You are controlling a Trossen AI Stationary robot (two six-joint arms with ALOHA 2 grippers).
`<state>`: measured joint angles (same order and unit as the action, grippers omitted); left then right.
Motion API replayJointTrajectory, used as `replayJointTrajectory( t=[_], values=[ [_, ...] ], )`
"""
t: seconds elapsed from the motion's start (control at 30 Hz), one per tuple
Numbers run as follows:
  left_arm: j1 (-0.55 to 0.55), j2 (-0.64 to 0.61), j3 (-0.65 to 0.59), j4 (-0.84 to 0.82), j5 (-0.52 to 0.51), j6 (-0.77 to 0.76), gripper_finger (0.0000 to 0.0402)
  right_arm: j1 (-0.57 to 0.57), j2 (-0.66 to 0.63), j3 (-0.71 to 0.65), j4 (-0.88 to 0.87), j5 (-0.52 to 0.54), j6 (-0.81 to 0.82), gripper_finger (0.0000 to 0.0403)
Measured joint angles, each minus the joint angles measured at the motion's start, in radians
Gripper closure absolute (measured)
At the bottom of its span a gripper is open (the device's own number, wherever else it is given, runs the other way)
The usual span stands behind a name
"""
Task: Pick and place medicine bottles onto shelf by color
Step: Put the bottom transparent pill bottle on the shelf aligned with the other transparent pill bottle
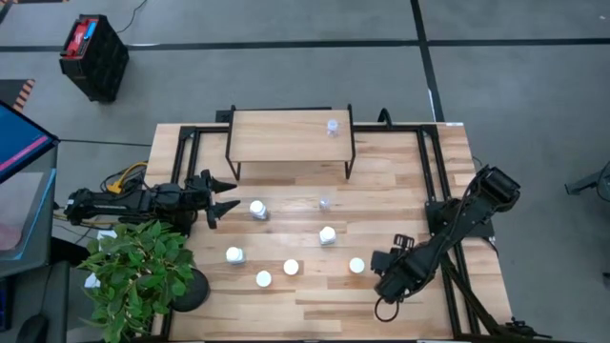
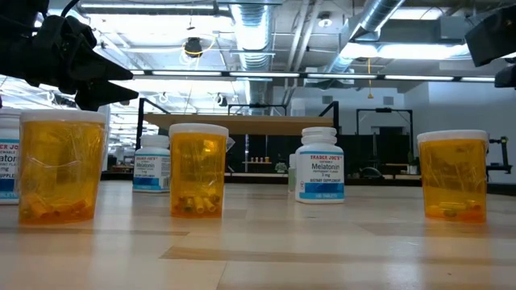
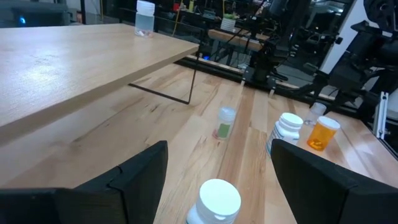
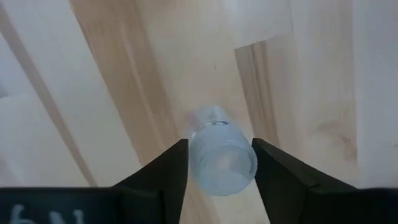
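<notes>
The light-wood shelf (image 1: 291, 138) stands at the table's far side, and one clear bottle (image 1: 332, 126) stands upright on its right part. My left gripper (image 1: 229, 195) is open and level, just left of an upright white bottle (image 1: 257, 209), whose cap (image 3: 217, 199) shows ahead of the open fingers. My right gripper (image 1: 398, 250) points down at the table's right and is closing on a clear bluish bottle (image 4: 221, 158). Another clear bottle (image 1: 326, 202), two more white ones (image 1: 327, 234) and three orange ones (image 2: 197, 169) stand on the table. My right gripper is closing on the clear bluish bottle's round side wall (image 4: 194, 163) with its two fingers, one on each side. The fingers come from above, pointing down, and the bottle stands upright between them. Whether its base rests on the table I cannot tell.
Several bottles stand in a loose group mid-table: white ones (image 1: 234, 254) and orange ones (image 1: 263, 278), (image 1: 291, 267), (image 1: 356, 265). A potted plant (image 1: 138, 276) stands at the near left corner. Black frame rails (image 1: 431, 181) run along the table's edges.
</notes>
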<state>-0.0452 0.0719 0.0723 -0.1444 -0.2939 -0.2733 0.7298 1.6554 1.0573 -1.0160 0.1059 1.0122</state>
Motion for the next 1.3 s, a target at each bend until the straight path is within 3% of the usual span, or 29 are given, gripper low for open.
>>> replayJointTrajectory(
  t=[0.33,0.47,0.67,0.93,1.17,1.3],
  values=[
    [0.0,0.0,0.0,0.0,0.0,0.0,0.0129,-0.025,0.0,0.029,-0.021,-0.005,-0.084,0.027],
    [0.0,0.0,0.0,0.0,0.0,0.0,0.0129,-0.085,0.0,0.128,-0.102,-0.005,-0.23,0.0271],
    [0.0,0.0,0.0,0.0,0.0,0.0,0.0129,-0.211,0.0,0.349,-0.364,0.022,-0.446,0.0272],
    [0.0,0.0,0.0,0.0,0.0,0.0,0.0129,-0.482,-0.001,0.591,-0.423,0.185,-0.83,0.0272],
    [0.0,0.0,0.0,0.0,0.0,0.0,0.0129,-0.78,-0.001,0.661,-0.339,0.174,-1.132,0.0271],
    [0.0,0.0,0.0,0.0,0.0,0.0,0.0129,-0.926,-0.001,0.669,-0.247,0.088,-1.244,0.027]
  ],
)
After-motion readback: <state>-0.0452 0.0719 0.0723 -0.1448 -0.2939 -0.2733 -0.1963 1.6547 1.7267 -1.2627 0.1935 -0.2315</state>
